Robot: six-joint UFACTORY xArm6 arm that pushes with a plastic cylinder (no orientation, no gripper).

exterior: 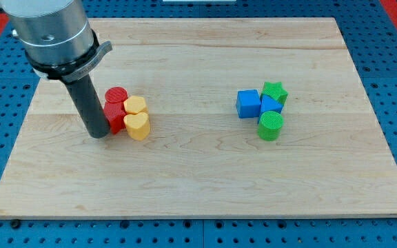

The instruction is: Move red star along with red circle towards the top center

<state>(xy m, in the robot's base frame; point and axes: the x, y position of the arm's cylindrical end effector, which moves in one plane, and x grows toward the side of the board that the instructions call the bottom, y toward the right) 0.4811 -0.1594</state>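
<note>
A red circle (116, 96) and, just below it, a red star (115, 116) sit left of the board's middle. My tip (98, 134) rests on the board touching the red star's left side, partly hiding it. A yellow hexagon-like block (136, 105) and a yellow heart (137, 125) press against the right side of the red blocks.
A second cluster lies right of centre: a blue cube (248, 103), a green star (275, 91), a blue block (271, 105) and a green circle (270, 126). The wooden board (205, 186) is edged by a blue pegboard table.
</note>
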